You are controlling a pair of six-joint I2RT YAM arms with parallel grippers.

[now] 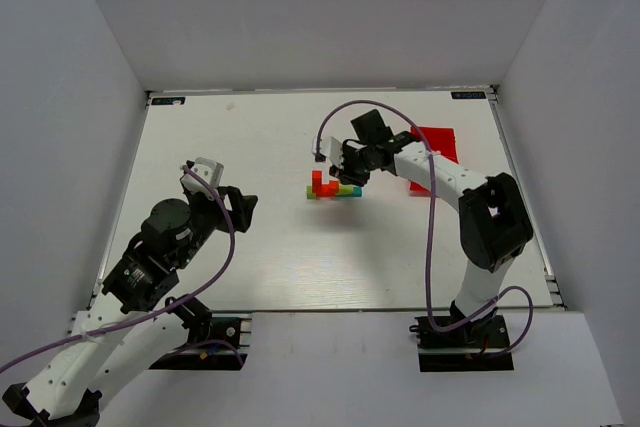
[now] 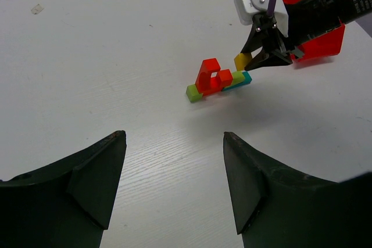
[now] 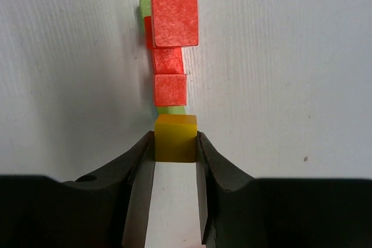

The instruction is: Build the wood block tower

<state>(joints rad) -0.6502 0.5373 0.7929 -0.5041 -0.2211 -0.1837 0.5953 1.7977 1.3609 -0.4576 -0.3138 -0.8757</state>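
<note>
The right gripper (image 3: 175, 143) is clenched on a yellow block (image 3: 175, 137), its two dark fingers (image 3: 141, 158) pressed flat against opposite faces of the cube. In the left wrist view the same gripper (image 2: 256, 62) points steeply down and carries the yellow block (image 2: 242, 60) just above one end of the wood block tower (image 2: 218, 81), with a thin gap between the block and the pieces below it.

The wood block tower lies on the white bench (image 1: 250, 147) as a short, low row. A green cube (image 2: 193, 93) forms the end farthest from the held block. Red pieces (image 2: 210, 75) are stacked in the middle and rise highest. A teal bar (image 2: 243, 79) with a lime piece (image 2: 237, 76) on it forms the end beneath the held block. In the top view the tower (image 1: 333, 188) sits near the middle of the bench.

A red bin (image 1: 437, 143) stands near the tower, beyond the end where the right gripper works and partly behind that arm.

The left gripper (image 2: 174, 137) is spread wide and holds nothing. It hangs well apart from the tower, on the side away from the bin, and faces toward the row.
</note>
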